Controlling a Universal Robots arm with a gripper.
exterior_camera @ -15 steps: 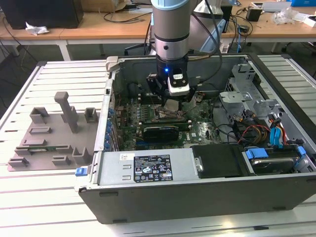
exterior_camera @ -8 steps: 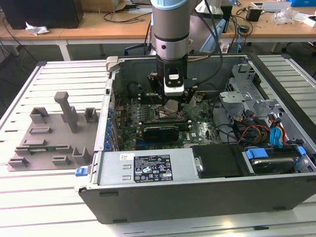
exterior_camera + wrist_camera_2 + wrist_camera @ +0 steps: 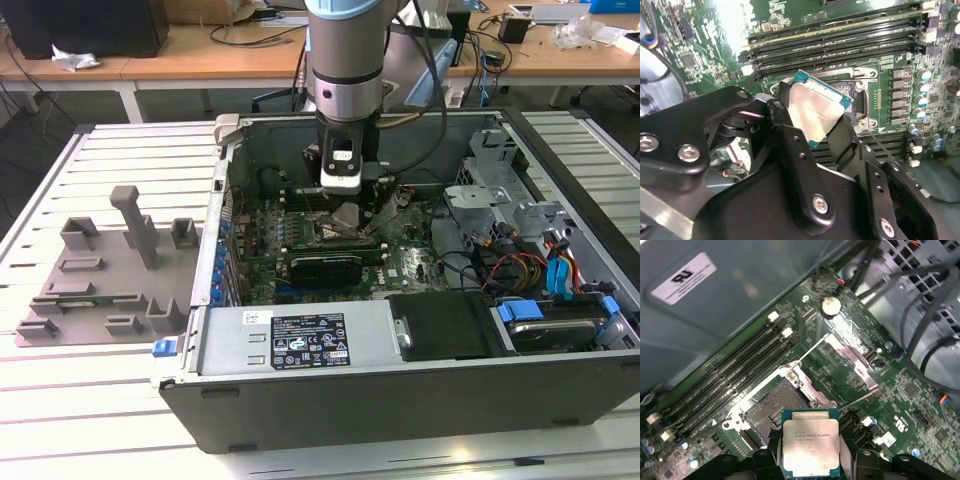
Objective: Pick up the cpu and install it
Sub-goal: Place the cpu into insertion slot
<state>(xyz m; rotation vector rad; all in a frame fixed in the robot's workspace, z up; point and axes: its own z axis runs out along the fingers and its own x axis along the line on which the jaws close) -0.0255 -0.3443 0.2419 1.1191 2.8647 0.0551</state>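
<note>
Gripping cpu [image 3: 810, 447] by opposite edges: fingers [image 3: 840, 137] of gripper [image 3: 814, 120] clamped on it. Chip held over motherboard [image 3: 860, 385], at edge of open socket [image 3: 771, 412], not seated. Memory slots [image 3: 725, 375] beside socket. Computer case [image 3: 400, 410] on bench [image 3: 100, 400].

White slatted counter [image 3: 80, 400] in front. Behind it, wooden desks [image 3: 180, 55] strewn with cables [image 3: 250, 25]. Black case [image 3: 85, 25] at the exterior view's left. Dark floor [image 3: 40, 120] beneath.

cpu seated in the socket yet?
No: in the first wrist view the gripper holds the cpu, and the socket lies open and bare.
</note>
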